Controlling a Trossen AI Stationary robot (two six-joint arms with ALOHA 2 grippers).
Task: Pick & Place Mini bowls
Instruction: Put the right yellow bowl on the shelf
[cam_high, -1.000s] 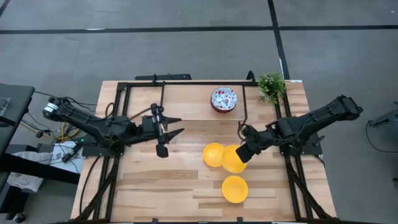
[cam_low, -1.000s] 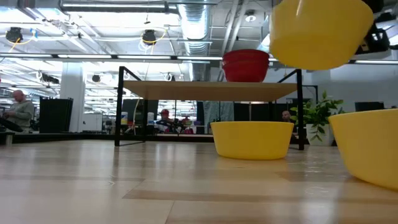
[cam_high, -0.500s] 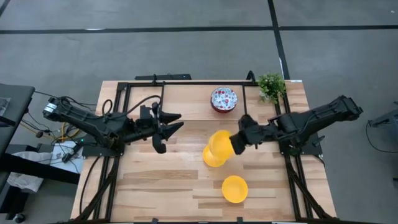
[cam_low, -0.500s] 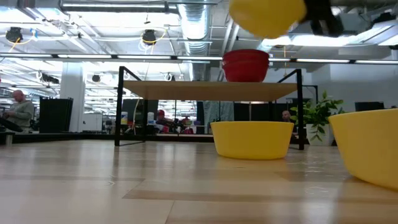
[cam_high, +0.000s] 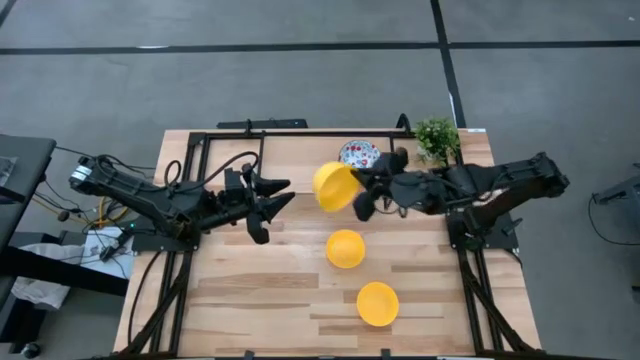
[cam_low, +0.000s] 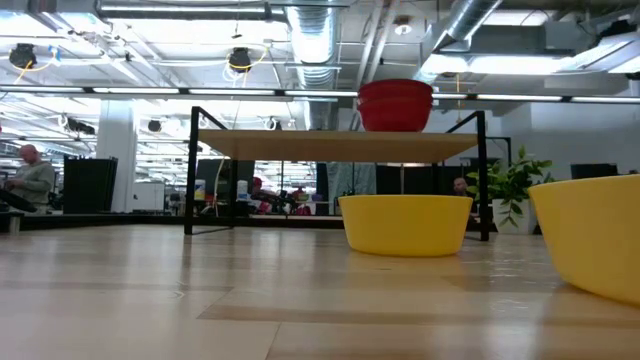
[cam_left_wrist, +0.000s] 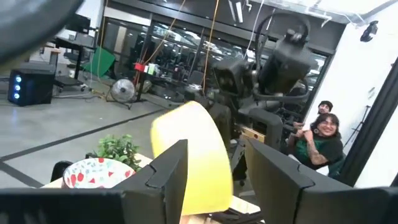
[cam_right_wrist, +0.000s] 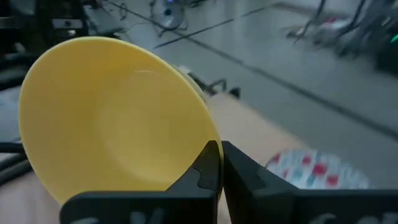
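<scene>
My right gripper is raised above the shelf's near edge, shut on a plain yellow bowl that is tipped on its side; the left wrist view shows this bowl too. Two more yellow bowls sit upright on the table. The red floral bowls stand stacked on the shelf, partly hidden under my right arm. My left gripper hovers open to the left of the held bowl, touching nothing. My right gripper pinches the yellow bowl by its rim, one finger on the inside and the other on the outside. It reaches in from the table's right. The bowl is lifted clear and tilted, its inside facing the wrist camera.
A black-framed wooden shelf spans the table's far part. A green plant stands at the far right corner. Bare wood lies on the table's near left. People sit in the room behind.
My right gripper has risen and moved toward the far-left, from above the two table bowls to over the shelf's near edge, carrying the yellow bowl. The bowl has tipped from nearly upright onto its side and left the low view. My left gripper has shifted slightly.
</scene>
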